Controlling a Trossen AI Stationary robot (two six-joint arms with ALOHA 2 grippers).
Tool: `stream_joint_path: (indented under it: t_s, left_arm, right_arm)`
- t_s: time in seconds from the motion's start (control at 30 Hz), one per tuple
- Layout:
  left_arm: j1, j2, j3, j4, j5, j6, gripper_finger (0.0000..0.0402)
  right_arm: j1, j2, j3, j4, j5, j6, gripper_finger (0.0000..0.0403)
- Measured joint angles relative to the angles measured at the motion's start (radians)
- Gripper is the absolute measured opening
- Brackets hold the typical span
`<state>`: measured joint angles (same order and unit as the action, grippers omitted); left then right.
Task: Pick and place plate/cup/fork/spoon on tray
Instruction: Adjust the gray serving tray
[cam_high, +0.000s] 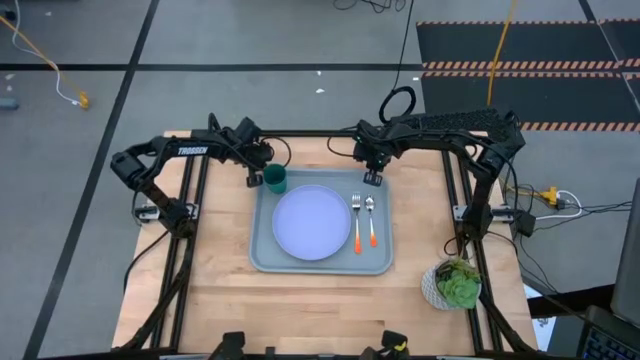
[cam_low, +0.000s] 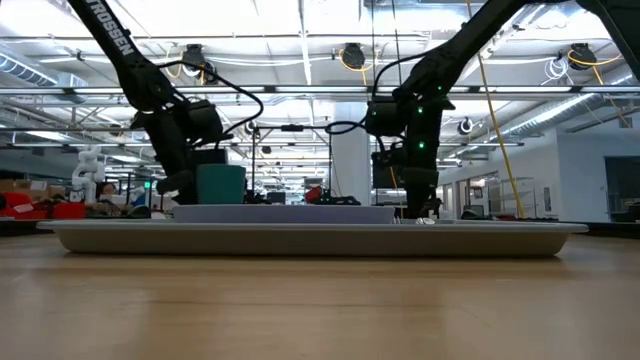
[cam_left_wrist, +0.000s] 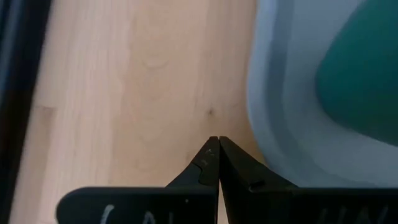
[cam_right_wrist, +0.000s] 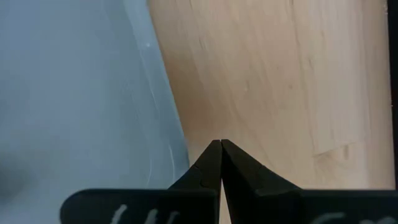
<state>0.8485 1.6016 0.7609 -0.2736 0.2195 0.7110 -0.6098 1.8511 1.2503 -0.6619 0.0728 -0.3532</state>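
The grey-blue tray (cam_high: 262, 255) lies mid-table. On it rest the lavender-blue plate (cam_high: 311, 223), the dark green cup (cam_high: 275, 179) at its far left corner, and the orange-handled fork (cam_high: 356, 226) and spoon (cam_high: 371, 222) side by side right of the plate. My left gripper (cam_high: 254, 180) is shut and empty, just left of the cup, over the wood beside the tray's rim (cam_left_wrist: 267, 124). My right gripper (cam_high: 373, 179) is shut and empty at the tray's far right corner, its tips (cam_right_wrist: 220, 144) by the rim.
A white bowl of green leafy stuff (cam_high: 455, 283) stands at the table's right edge, near side. Black frame rails run along the table's left, right and far sides. Bare wood lies in front of the tray.
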Motion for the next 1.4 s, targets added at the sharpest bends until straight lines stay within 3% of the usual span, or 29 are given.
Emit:
stream_joint_path:
  t_s: [0.23,1.13,1.4]
  left_arm:
    - [0.0,0.0,0.0,0.077,0.042,-0.051,0.0001]
    - [-0.013,-0.002,0.0,-0.107,0.059,-0.066,0.0002]
    - [-0.007,-0.002,0.0,-0.09,0.028,-0.065,0.0002]
  right_arm:
    - [0.0,0.0,0.0,-0.001,0.0,-0.003,0.0]
    - [0.003,0.0,0.0,-0.033,-0.074,0.002,0.0]
    - [0.002,0.0,0.0,-0.043,-0.021,0.01,0.0]
